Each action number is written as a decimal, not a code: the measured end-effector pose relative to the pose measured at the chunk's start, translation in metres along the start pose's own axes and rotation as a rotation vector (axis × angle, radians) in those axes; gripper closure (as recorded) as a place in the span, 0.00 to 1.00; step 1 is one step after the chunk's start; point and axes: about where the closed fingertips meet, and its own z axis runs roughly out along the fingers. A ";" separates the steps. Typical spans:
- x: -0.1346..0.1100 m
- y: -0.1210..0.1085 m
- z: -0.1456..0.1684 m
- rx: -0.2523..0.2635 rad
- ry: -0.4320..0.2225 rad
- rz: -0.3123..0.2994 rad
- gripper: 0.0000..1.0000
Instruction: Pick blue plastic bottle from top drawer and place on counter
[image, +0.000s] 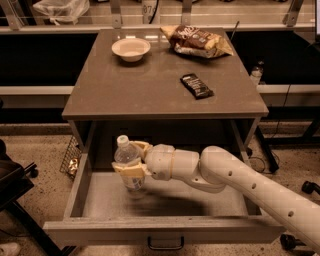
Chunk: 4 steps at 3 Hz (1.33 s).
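Observation:
The blue plastic bottle (128, 161), clear with a white cap, stands upright inside the open top drawer (165, 202), left of its middle. My gripper (131, 160) reaches in from the right and is shut on the bottle's middle, one finger behind it and one in front. The bottle's base is close above the drawer's pale floor. The grey-brown counter (145, 87) lies behind and above the drawer.
On the counter sit a white bowl (131, 49) at the back left, a chip bag (196, 40) at the back right, and a dark snack bar (196, 85) right of centre. A dark chair base (15, 190) is at the left on the floor.

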 end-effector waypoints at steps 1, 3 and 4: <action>0.010 -0.003 0.006 -0.011 -0.020 0.007 1.00; 0.026 -0.005 0.014 -0.037 -0.067 0.021 0.82; 0.026 -0.004 0.016 -0.040 -0.067 0.021 0.59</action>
